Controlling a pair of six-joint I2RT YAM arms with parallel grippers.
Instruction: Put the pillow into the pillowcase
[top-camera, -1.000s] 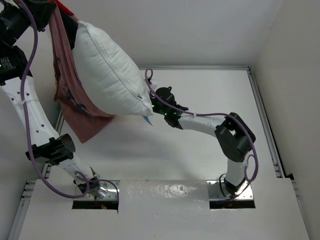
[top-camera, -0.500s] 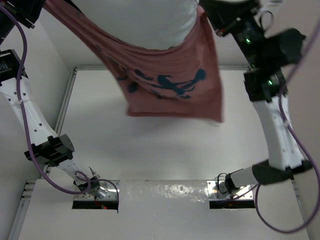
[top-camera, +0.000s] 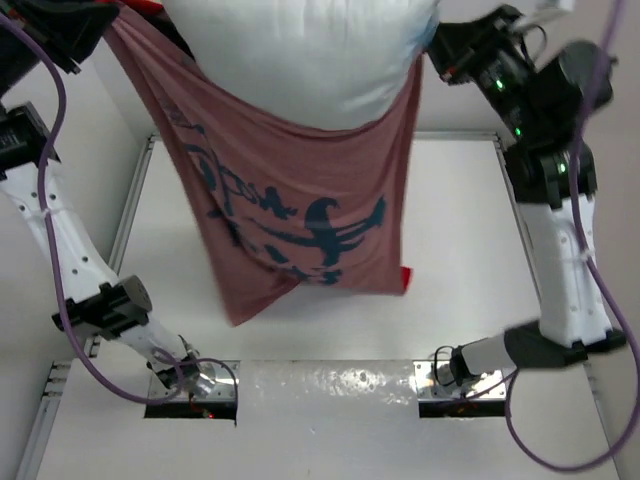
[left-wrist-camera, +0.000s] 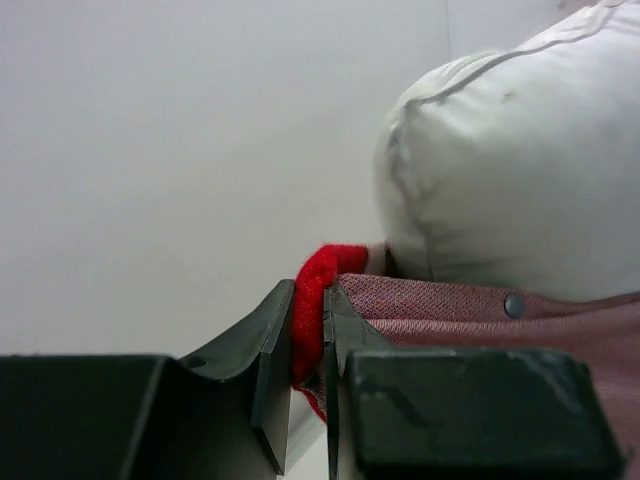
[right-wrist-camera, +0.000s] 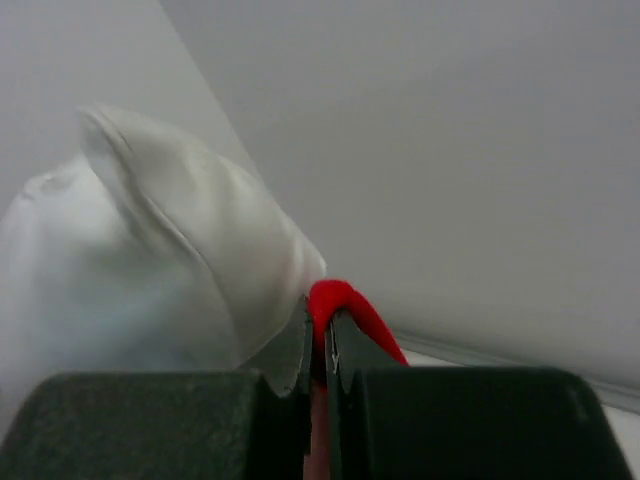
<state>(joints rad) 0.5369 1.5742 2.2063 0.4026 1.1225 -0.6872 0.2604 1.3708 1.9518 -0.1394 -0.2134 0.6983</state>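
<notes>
The pillowcase (top-camera: 290, 220) is hanging in the air over the middle of the table (top-camera: 470, 250), its lowest corner drooping toward the near edge, left of centre. Its cloth is showing a dull pinkish-red weave with a dark teal print. A small bright red bit is peeking out at the lower right hem. The near-right part of the tabletop and the strip along the right edge are lying bare beside it, while the hanging cloth is hiding much of the middle and left.

Higher and farther, above the far edge, the pillow (top-camera: 300, 60) is sitting in the mouth of the case. It is plump, white and smooth with a seamed edge, and it is bulging out over the rim. The left gripper (left-wrist-camera: 310, 325), above the far-left corner, is pinching the bright red rolled rim of the case between closed fingers. A small round snap (left-wrist-camera: 514, 304) is showing on the rim just below the pillow. The right gripper (right-wrist-camera: 320, 335), above the far-right corner, is clamping the opposite rim likewise, with the pillow's corner lying just beside its fingers.
</notes>
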